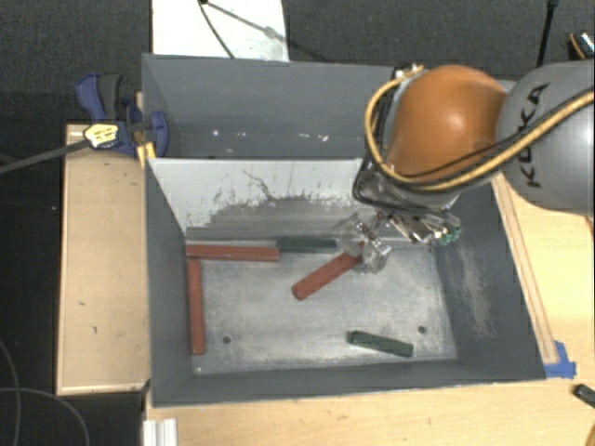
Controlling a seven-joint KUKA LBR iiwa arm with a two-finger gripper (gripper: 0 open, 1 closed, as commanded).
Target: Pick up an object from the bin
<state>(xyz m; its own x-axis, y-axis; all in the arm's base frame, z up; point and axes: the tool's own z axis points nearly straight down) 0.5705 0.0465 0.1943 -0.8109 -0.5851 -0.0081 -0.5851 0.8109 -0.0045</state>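
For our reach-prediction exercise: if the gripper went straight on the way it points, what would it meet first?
Most likely the upper end of the slanted red-brown bar, lying just under the gripper; depth is unclear, so they may already touch.

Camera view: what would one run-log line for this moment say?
gripper | at upper end of slanted red-brown stick | dark green stick close beside it
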